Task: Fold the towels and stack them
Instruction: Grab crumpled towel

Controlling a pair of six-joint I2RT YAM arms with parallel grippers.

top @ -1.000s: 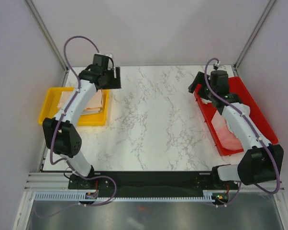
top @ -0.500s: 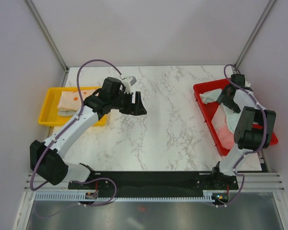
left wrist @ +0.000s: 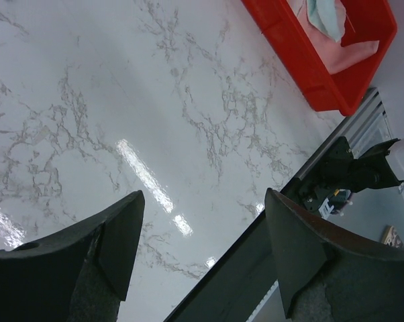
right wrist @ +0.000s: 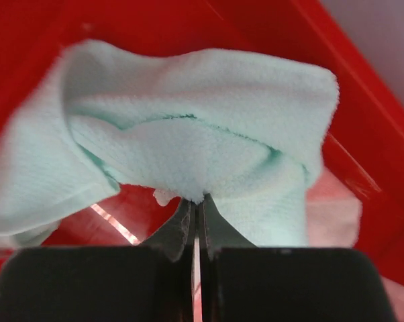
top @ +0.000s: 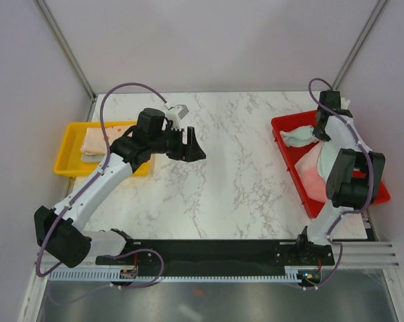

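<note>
Two bins sit at the sides of the top view: a yellow bin (top: 66,151) at centre left with pale towels (top: 94,142) lying in it, and a red bin (top: 289,119) at centre right holding a mint green towel (top: 297,137) above a pink towel (top: 314,171). The right gripper (top: 321,131) is down in the upper end of the red bin, fingers pressed together and pinching a bunched fold of the mint green towel. The left gripper (top: 192,144) hovers over the marble table (top: 242,194) just right of the yellow bin, fingers spread wide, holding nothing.
</note>
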